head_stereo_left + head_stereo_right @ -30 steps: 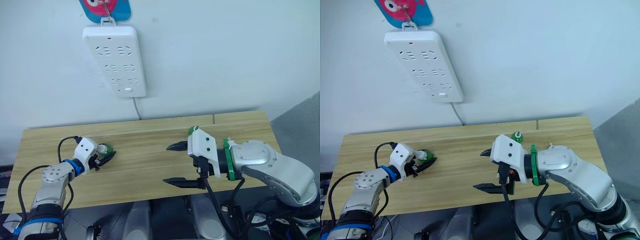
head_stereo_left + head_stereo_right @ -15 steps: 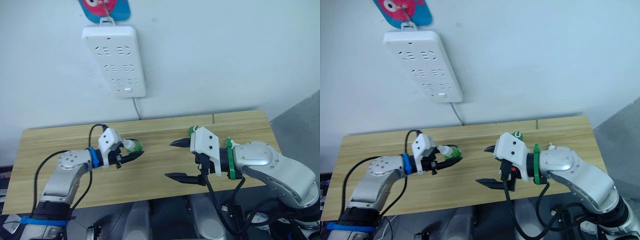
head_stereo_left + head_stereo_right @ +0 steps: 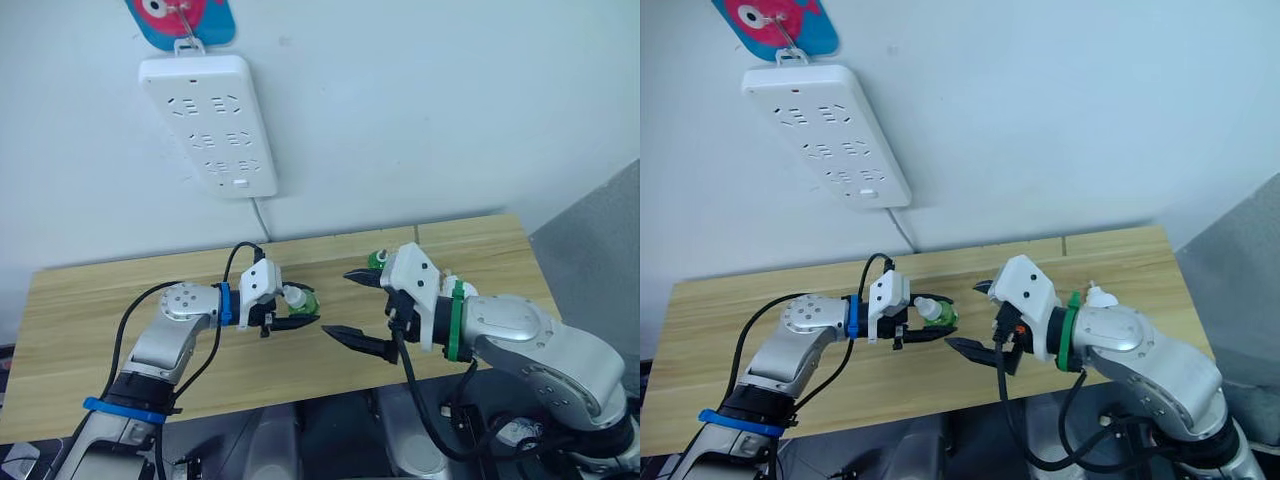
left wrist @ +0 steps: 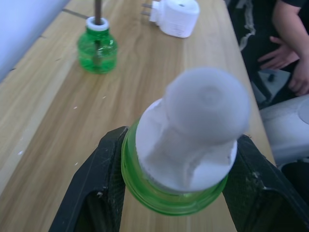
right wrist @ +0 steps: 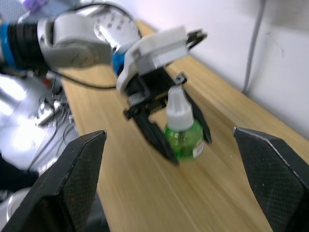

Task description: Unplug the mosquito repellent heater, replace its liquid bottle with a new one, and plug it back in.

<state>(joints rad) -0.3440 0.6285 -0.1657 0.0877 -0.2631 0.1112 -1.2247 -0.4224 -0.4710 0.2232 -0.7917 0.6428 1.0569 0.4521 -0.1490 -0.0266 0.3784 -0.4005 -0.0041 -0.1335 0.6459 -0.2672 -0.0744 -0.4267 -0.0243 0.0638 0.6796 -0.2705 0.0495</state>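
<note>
My left gripper [image 3: 300, 315] is shut on a green liquid bottle [image 4: 186, 145] with a white cap, holding it over the middle of the wooden table [image 3: 120, 290]. My right gripper [image 3: 339, 303] stands open just to the right of it, fingertips pointing at the bottle [image 5: 183, 135] without touching it. The white mosquito repellent heater [image 4: 175, 15] lies on the table with its prongs showing, unplugged. Close to it stands a second green bottle [image 4: 97, 46], uncapped, with a dark wick. This second bottle [image 3: 377, 260] sits just behind my right gripper.
A long white power strip [image 3: 208, 125] hangs on the wall above the table's left half, with its cable running down behind the table. A person's arm [image 4: 289, 34] is beyond the table's edge in the left wrist view.
My left gripper has carried the capped green bottle rightward from the table's left side to the middle. My right gripper has edged right and turned a little. The camera has shifted a little.
</note>
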